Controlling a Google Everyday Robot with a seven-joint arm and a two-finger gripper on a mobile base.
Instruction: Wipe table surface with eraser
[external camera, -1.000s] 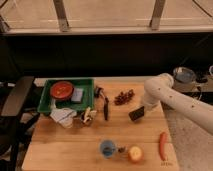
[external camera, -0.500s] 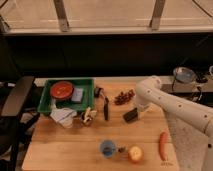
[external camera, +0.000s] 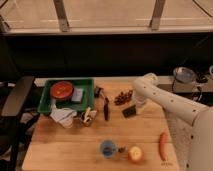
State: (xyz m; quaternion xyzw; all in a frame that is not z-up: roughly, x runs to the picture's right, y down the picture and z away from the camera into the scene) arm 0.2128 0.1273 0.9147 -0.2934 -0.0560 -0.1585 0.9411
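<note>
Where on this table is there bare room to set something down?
The table's front left corner, between cloth and cup, is bare; so is the strip between eraser and apple. Crowded: around the tray, tool, grapes, where the end effector grips the eraser.

End effector (external camera: 133, 107) at eraser (external camera: 129, 112), blurred; arm (external camera: 172, 103) cropped right.

— What lies at the back?
— A wide window (external camera: 107, 12) with pale daylight coming through and two slanted grey posts (external camera: 62, 17) across it.
— And under the window?
— A light sill (external camera: 100, 30), then a dark wall (external camera: 100, 55).
— Any furniture?
— A black chair (external camera: 17, 102), low under the window's left end, in shadow.
</note>
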